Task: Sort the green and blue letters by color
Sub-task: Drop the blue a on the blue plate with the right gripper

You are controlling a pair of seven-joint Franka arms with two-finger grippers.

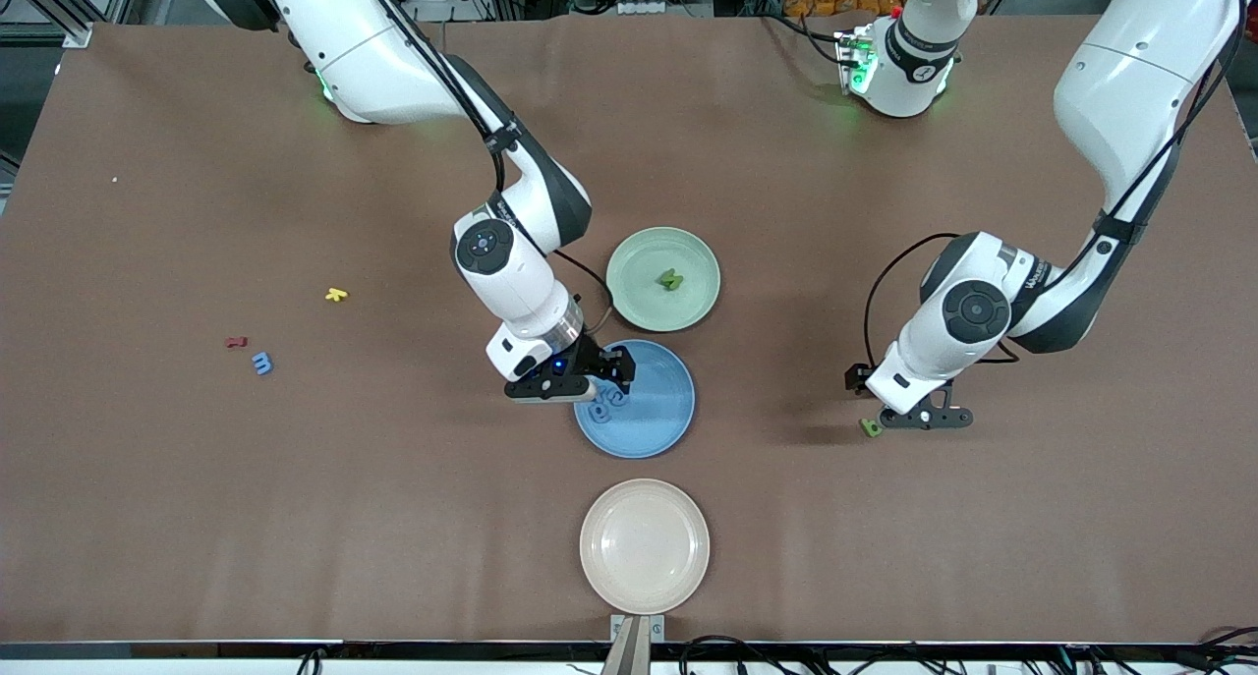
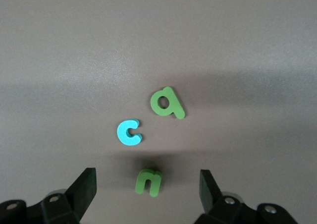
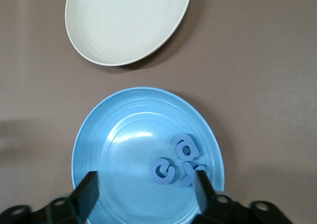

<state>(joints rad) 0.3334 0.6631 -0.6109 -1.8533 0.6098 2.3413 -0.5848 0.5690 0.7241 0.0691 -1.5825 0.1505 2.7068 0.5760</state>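
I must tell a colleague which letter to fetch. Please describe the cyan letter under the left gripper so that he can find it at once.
Look toward the left arm's end of the table, where the left gripper hangs open over three tiny foam letters. The cyan letter lies on the bare table between a green "a" and a green "n". It alone is cyan, shaped like a "c".

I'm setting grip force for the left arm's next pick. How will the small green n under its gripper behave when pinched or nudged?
The green n lies flat on the table between the open left gripper's fingers. It looks like thin foam, so probably very light and slightly squashy. Being flat, it should slide, not roll. It could skid toward the cyan c if nudged.
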